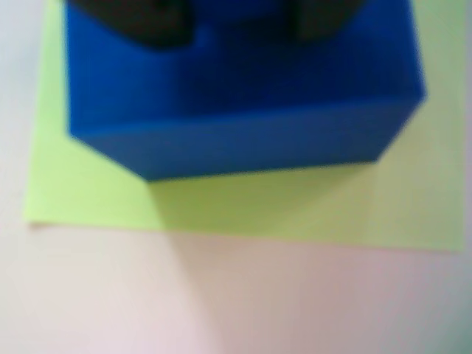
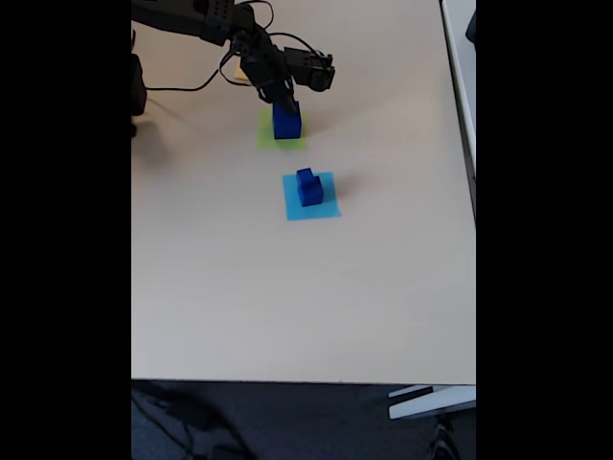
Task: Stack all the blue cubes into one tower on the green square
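In the wrist view two dark fingers [image 1: 140,18] come in from the top edge, one at the left and one at the right, nearly closed, with a gap much narrower than the large blue cube [image 1: 243,103], and lying against its upper part. The picture is blurred, so whether they press on the cube or merely lie against it cannot be told. Midway between them the gripper [image 1: 243,22] sits over the cube's top face. In the fixed view the gripper [image 2: 287,101] reaches down from the arm [image 2: 206,17] at the counter's far left corner, and its tip meets the top of the same cube [image 2: 286,123].

This large cube is solid dark blue with sharp edges. It stands flat on the green square [image 1: 221,206], which shows as a lime-green border along the cube's near side and both flanks in the wrist view. In the fixed view the green square [image 2: 266,139] lies toward the far edge of the counter [image 2: 287,297], left of its middle.

Nearer the counter's centre, apart from the green square, lies a light-blue square [image 2: 326,206]. On it stands a medium blue cube [image 2: 309,195] with a smaller blue cube [image 2: 305,175] on top. A sliver of an orange-yellow patch [image 2: 239,71] peeps out beside the arm, past the green square.
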Controlling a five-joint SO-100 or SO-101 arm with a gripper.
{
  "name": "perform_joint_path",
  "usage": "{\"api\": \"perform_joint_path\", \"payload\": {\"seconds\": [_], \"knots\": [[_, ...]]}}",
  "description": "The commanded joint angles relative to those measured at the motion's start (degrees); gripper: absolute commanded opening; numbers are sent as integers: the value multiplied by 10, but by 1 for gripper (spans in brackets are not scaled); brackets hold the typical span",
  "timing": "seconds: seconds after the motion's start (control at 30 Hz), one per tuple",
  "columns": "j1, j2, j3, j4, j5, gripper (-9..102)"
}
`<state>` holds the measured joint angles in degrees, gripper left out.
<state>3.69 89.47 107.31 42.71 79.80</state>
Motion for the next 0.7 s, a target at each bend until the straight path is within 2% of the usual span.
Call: {"api": "perform_joint_path", "payload": {"seconds": [0.0, 0.67], "knots": [[-4, 47, -4, -11, -1, 3], [-5, 48, -5, -33, -20, 12]]}}
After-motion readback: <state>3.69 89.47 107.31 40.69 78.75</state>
